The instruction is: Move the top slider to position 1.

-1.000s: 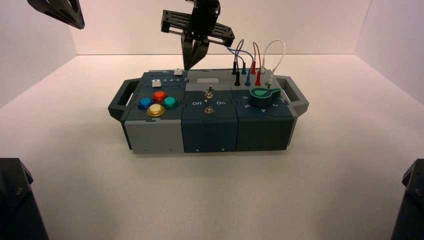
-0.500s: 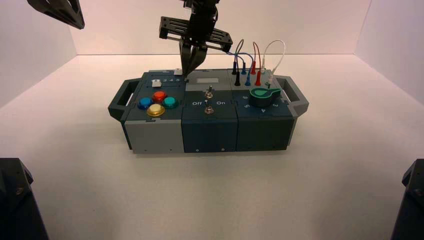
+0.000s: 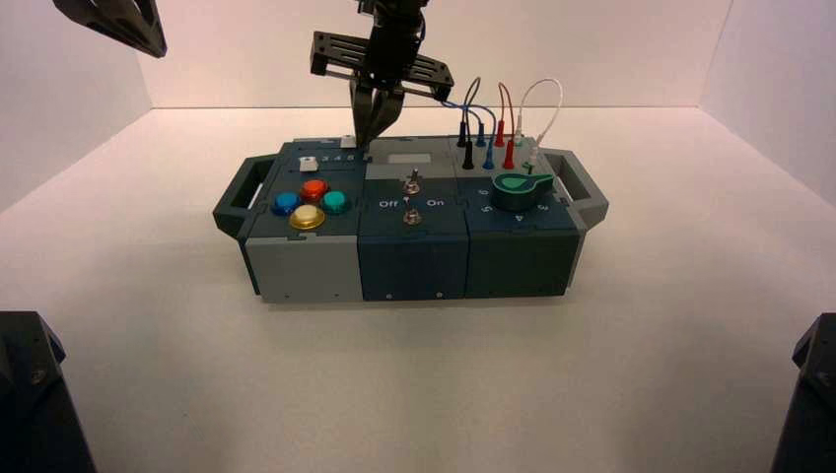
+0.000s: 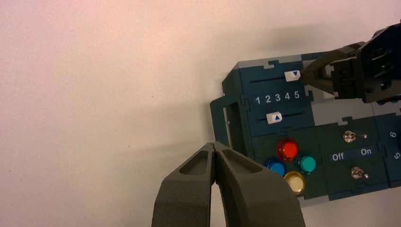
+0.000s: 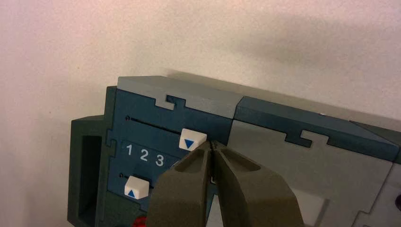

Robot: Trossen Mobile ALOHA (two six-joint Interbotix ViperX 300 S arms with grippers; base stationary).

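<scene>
The top slider point(image 5: 193, 140) is a small white knob with a blue triangle in the rear slot of the blue-grey panel. In the left wrist view it point(image 4: 292, 74) stands by the digit 5; from above it point(image 3: 349, 142) shows too. Position 1 point(image 4: 254, 81) is the slot's other end, above the printed 1. My right gripper point(image 5: 213, 144) is shut, its tip against the knob's side away from the 1 end; it also shows from above point(image 3: 367, 141). My left gripper point(image 4: 215, 146) is shut and empty, held high off the box's left.
The twin white knob point(image 4: 274, 117) sits in the nearer slot by digit 3. On the box point(image 3: 306, 266) are round coloured buttons point(image 3: 313, 189), two toggle switches point(image 3: 412, 183), a green knob point(image 3: 520, 189) and plugged wires point(image 3: 498, 118).
My right gripper has come down and to the left, from behind the grey middle panel to the top slider's knob. The left arm has not moved.
</scene>
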